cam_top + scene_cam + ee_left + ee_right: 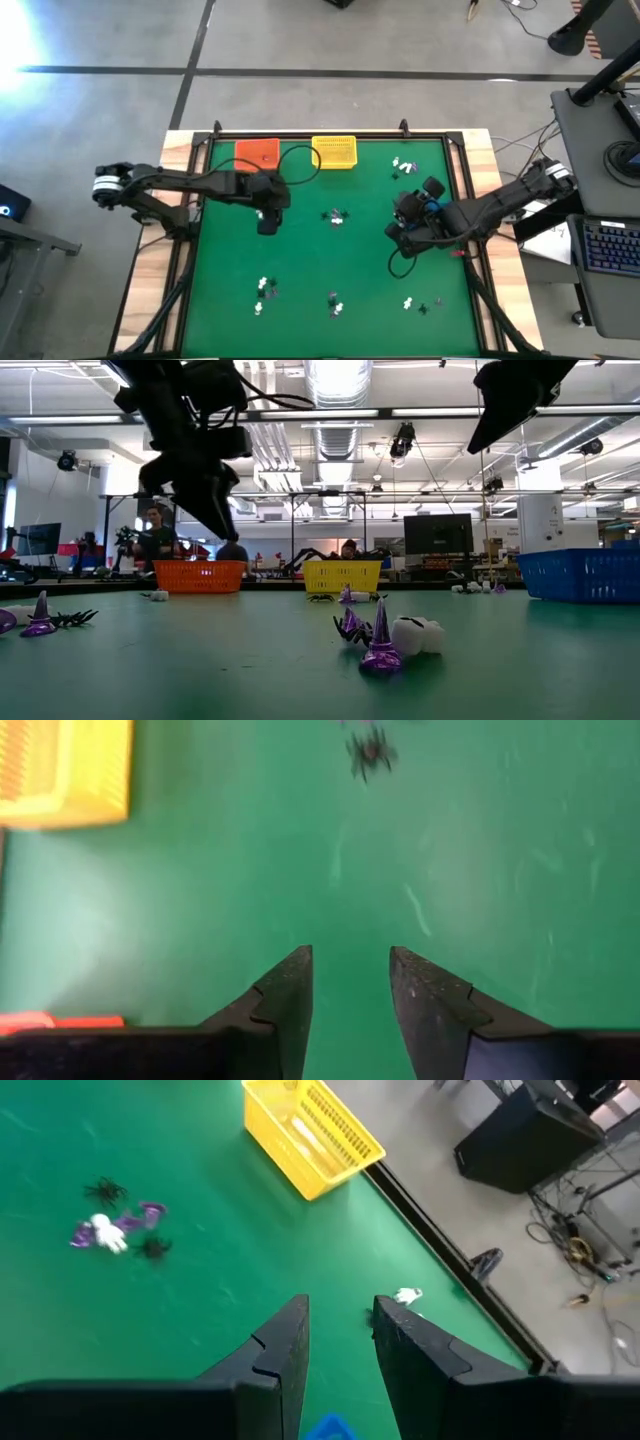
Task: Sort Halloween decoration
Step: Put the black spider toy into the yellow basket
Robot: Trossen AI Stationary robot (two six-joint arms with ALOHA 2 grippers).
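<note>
The Halloween decoration lies scattered in small clusters on the green table [300, 260]. Purple hats, a white piece and black spiders sit at the centre [335, 216], also visible in the right wrist view [115, 1228]. Others lie far right [403, 167] and along the near side [265, 290], [335, 303], [420, 303]. My left gripper [268, 225] hovers open over bare table left of the centre cluster [350, 952]; a black spider [370, 752] lies ahead of it. My right gripper [402, 212] hangs open above the table's right part [340, 1300], nothing between its fingers.
An orange basket [258, 152] and a yellow basket [335, 151] stand side by side at the far edge. A blue basket [585, 575] stands at the right, mostly under my right arm in the high view. A raised black frame [455, 170] borders the table.
</note>
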